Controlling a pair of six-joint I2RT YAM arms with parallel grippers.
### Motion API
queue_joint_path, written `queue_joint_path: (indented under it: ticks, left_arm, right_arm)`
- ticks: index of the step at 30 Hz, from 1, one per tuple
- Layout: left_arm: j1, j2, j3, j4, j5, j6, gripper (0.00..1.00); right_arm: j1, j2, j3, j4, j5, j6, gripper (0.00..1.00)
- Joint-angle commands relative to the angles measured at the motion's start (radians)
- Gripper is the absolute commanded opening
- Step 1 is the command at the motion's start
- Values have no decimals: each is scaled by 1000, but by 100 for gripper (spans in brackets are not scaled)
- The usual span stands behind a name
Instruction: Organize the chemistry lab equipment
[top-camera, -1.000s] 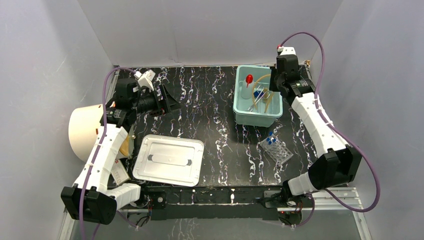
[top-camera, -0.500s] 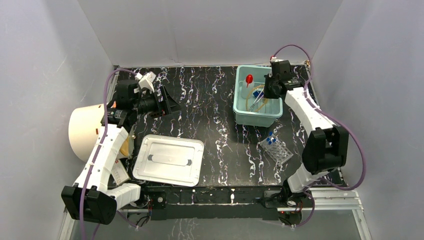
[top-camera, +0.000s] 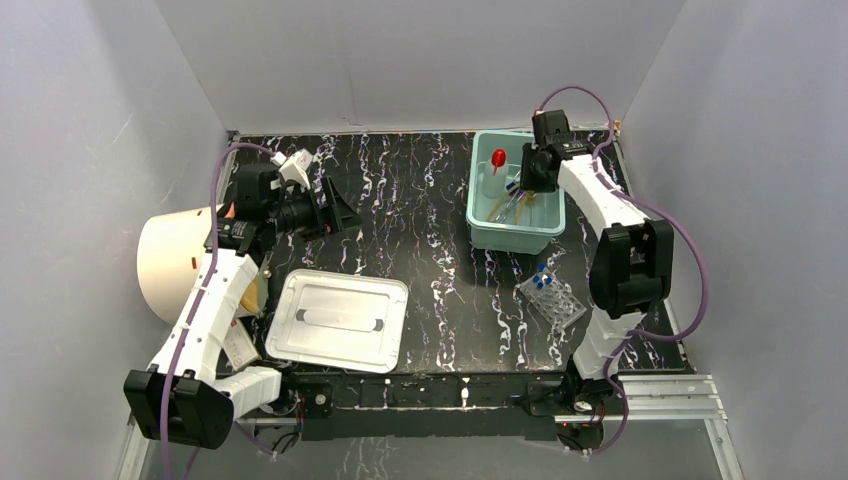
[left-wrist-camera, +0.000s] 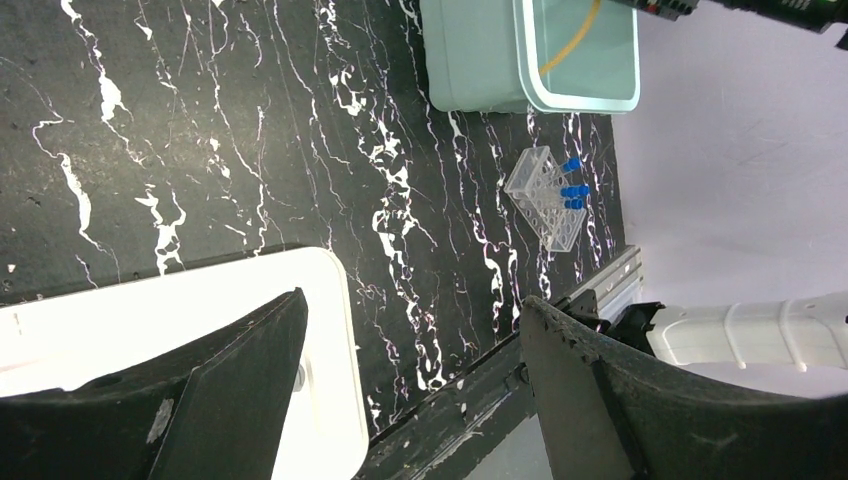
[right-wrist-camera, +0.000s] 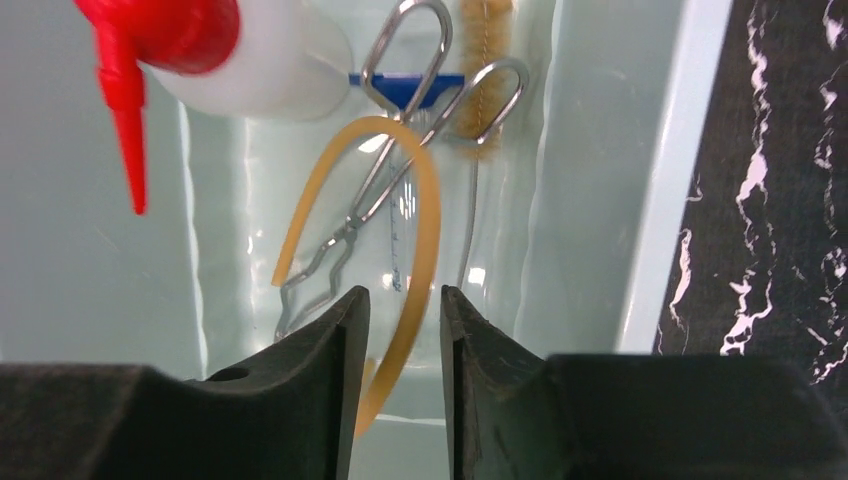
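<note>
A teal bin (top-camera: 515, 236) at the back right holds the white squeeze bottle with red cap (right-wrist-camera: 250, 60), the amber tubing (right-wrist-camera: 425, 230), a thin metal tool (right-wrist-camera: 385, 180), a brush (right-wrist-camera: 483, 50) and a blue-capped tube (right-wrist-camera: 405, 85). My right gripper (right-wrist-camera: 404, 300) hangs over the bin's back right, also in the top view (top-camera: 537, 172). Its jaws stand a narrow gap apart with the tubing below, not gripped. The clear tube rack (top-camera: 551, 300) with blue-capped tubes (top-camera: 541, 280) stands in front of the bin, and shows in the left wrist view (left-wrist-camera: 545, 195). My left gripper (left-wrist-camera: 412, 300) is wide open and empty.
A white rectangular lid (top-camera: 338, 320) lies at the front left. The large cream cylinder (top-camera: 170, 262) lies at the left edge, with a small card (top-camera: 240, 345) beside the left arm. A metal rail (top-camera: 660, 395) runs along the front edge.
My right gripper has moved down, slightly left and toward the front over the bin. The left gripper has shifted slightly.
</note>
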Motion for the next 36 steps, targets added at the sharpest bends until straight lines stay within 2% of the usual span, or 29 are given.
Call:
queue_joint_path:
  ticks: [1,6,12,16,21,25,32,36]
  left_arm:
    - [-3,-9,4,-20,-4,10,77]
    - [-3,-6,9,-36,-30,4,77]
    - [-3,-6,8,-75,-96,-10,77]
    - [-3,-8,6,-112,-172,-21,76]
    - [-3,-11,75,-183,-312,1,76]
    - [-3,-4,104,-181,-336,-16,75]
    - [-3,11,111,-182,-413,-91,75]
    - [-3,7,108,-188,-447,-97,75]
  right_arm:
    - [-3,-19,121,-35,4,20,42]
    - [-3,-77,157,-66,-34,33,49]
    - [50,-184,129,-85,-88,50,52]
    - [157,-292,77,-74,-117,85,55]
    - [281,-422,13,-99,-186,138,56]
    - [457,-486,-122,-76,-169,250,56]
    - [722,-414,-331,82,-100,456,57]
    - [775,-337,-403,156,-102,588,60]
